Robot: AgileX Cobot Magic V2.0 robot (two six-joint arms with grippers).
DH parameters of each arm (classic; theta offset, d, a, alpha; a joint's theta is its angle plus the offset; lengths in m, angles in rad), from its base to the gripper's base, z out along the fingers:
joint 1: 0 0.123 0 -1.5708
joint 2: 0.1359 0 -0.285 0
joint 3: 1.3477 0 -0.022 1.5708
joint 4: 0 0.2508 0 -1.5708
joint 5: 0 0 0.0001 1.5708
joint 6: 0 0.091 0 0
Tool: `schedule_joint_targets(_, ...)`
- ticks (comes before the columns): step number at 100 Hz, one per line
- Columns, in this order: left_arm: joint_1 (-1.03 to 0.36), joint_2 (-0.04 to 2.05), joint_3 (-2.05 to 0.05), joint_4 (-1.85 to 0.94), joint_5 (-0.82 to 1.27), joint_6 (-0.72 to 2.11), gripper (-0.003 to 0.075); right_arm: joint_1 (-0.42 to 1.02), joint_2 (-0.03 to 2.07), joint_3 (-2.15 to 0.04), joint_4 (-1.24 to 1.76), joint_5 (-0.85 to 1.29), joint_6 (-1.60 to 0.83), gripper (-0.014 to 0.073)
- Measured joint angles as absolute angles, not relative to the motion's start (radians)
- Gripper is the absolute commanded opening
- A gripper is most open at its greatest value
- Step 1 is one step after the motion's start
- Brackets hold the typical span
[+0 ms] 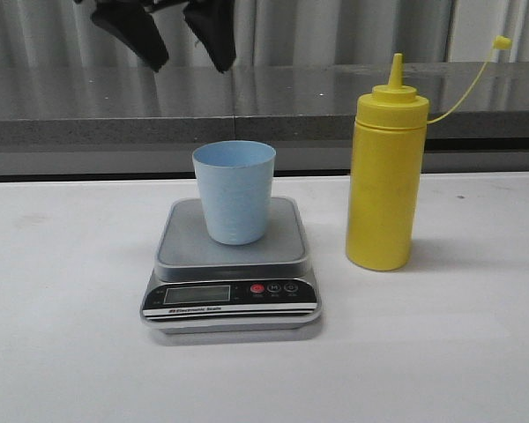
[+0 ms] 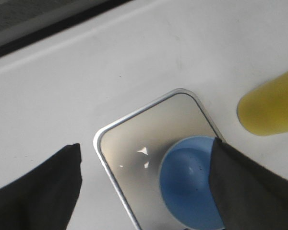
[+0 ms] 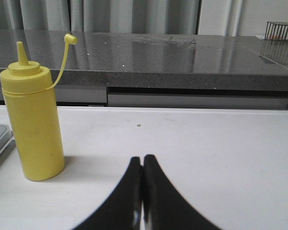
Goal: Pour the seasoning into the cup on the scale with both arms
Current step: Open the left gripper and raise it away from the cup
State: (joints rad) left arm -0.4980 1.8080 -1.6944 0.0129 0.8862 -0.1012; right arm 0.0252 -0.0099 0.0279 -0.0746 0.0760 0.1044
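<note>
The pale blue cup (image 1: 234,190) stands upright on the silver scale (image 1: 231,264) at the table's middle. The yellow seasoning bottle (image 1: 386,181) stands upright to the right of the scale, cap off and hanging on its tether (image 1: 502,41). My left gripper (image 1: 187,51) is open and empty, high above the cup. In the left wrist view it (image 2: 146,153) looks down on the scale platform (image 2: 139,143), the cup (image 2: 189,184) and the bottle (image 2: 271,110). My right gripper (image 3: 143,160) is shut and empty, high over the table right of the bottle (image 3: 33,124); it is out of the front view.
A dark grey stone counter (image 1: 247,101) runs along the back behind the white table (image 1: 70,335). The scale's black panel holds an LCD (image 1: 197,293) and a red button (image 1: 257,288). A small wire rack (image 3: 278,29) sits far off on the counter.
</note>
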Motion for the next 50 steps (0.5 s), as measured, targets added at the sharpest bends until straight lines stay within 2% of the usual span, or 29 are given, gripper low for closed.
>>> schedule_joint_targets(25,-0.41,1.653,-1.529,0.049,0.784,-0.142,0.0524,0.025,-0.01,0.028,-0.075,0.076,0.104,-0.0067)
schedule_joint_targets(50,-0.309,1.411,-1.234,0.052,0.604,-0.164,0.0524,0.025,-0.01,0.028,-0.075,0.076,0.104,-0.0067)
